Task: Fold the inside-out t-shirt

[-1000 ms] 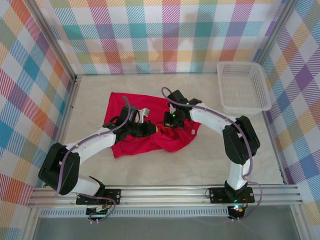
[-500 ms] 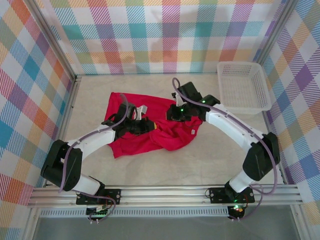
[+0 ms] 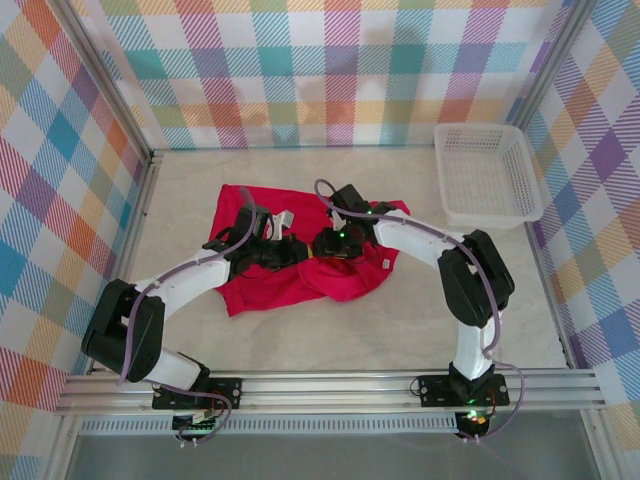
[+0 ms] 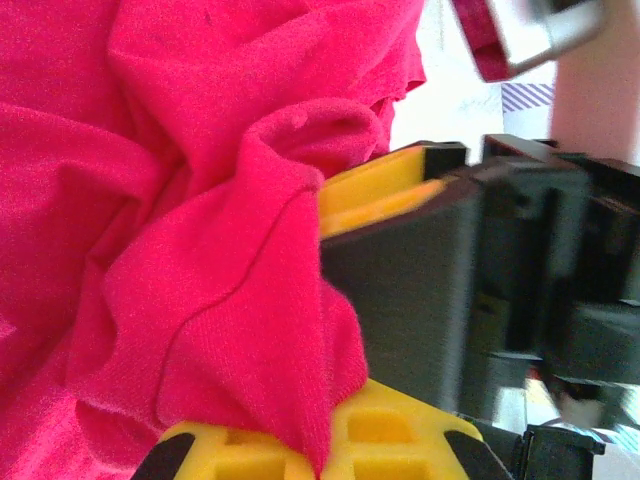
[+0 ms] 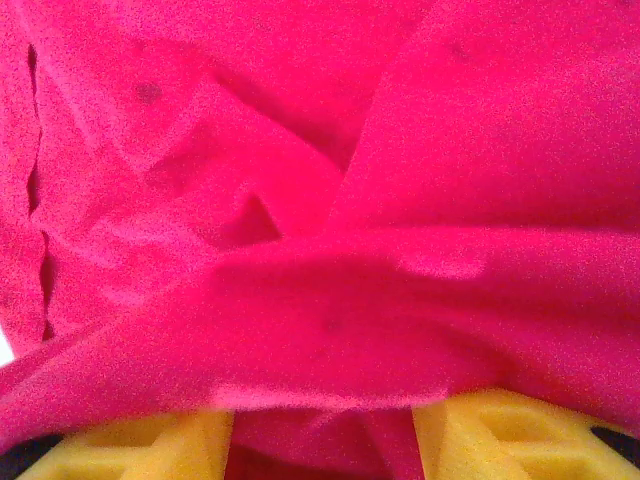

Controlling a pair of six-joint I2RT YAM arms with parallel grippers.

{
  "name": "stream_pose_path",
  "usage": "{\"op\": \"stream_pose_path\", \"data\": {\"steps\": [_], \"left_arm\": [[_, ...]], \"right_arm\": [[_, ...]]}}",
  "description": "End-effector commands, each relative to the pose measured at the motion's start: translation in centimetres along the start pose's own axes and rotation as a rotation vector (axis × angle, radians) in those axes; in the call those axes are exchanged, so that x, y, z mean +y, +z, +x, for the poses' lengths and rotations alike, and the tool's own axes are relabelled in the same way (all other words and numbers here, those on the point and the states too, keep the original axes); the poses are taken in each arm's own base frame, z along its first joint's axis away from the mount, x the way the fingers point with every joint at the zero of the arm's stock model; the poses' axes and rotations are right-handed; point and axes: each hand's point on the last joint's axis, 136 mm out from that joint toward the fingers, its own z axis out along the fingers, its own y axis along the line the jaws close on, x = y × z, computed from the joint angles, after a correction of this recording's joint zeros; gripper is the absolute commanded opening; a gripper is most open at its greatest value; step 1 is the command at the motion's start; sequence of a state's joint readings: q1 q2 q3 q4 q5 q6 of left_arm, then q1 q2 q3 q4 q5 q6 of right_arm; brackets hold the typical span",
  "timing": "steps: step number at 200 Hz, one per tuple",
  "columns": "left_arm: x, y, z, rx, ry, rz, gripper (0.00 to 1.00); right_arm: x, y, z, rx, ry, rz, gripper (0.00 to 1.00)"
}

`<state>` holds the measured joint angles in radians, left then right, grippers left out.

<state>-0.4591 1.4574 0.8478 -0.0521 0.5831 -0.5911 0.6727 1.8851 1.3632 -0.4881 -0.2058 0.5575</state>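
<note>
Two arms meet over the crumpled red t-shirt [image 3: 262, 288] on the desk [image 3: 400, 325]; the left end effector [image 3: 296, 252] pinches a fold of it, the right end effector [image 3: 330, 243] has fingers [image 5: 150, 445] apart among cloth, grip impossible to tell

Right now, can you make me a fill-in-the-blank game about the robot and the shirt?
1. The t-shirt lying on the table is bright ____.
2. The white mesh basket sits on the side of the robot's ____ arm.
3. The left gripper has cloth bunched between its ____ fingers.

Missing words: red, right, yellow.
</note>
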Motion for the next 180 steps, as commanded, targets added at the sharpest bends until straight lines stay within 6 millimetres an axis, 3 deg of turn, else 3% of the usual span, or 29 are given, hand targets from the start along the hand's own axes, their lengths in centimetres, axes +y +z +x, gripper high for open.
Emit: {"op": "stream_pose_path", "data": {"steps": [1,11,35,59,89,132,180], "left_arm": [[-2.0,-1.1,-1.1,-0.034,0.036,0.053,0.00],[-2.1,-1.2,-1.1,-0.036,0.037,0.054,0.00],[-2.1,-1.5,-1.2,-0.043,0.038,0.057,0.00],[-1.7,-1.4,-1.2,-0.043,0.036,0.050,0.00],[-1.1,-1.1,-1.5,-0.048,0.035,0.042,0.00],[-0.9,-0.7,-1.6,-0.047,0.031,0.043,0.00],[0.0,0.0,-1.3,-0.031,0.015,0.024,0.00]], "right_arm": [[0.1,1.5,-0.9,-0.024,0.022,0.000,0.50],[-0.3,1.7,-1.0,-0.031,0.034,0.020,0.47],[-0.6,1.0,-1.1,-0.042,0.055,0.046,0.24],[0.6,-2.6,-1.2,-0.085,0.042,0.029,0.16],[2.3,-6.9,-0.9,-0.118,0.010,-0.015,0.00],[4.4,-10.5,0.4,-0.103,-0.021,-0.107,0.00],[6.9,-15.1,-0.5,-0.177,-0.014,-0.323,0.00]]}}
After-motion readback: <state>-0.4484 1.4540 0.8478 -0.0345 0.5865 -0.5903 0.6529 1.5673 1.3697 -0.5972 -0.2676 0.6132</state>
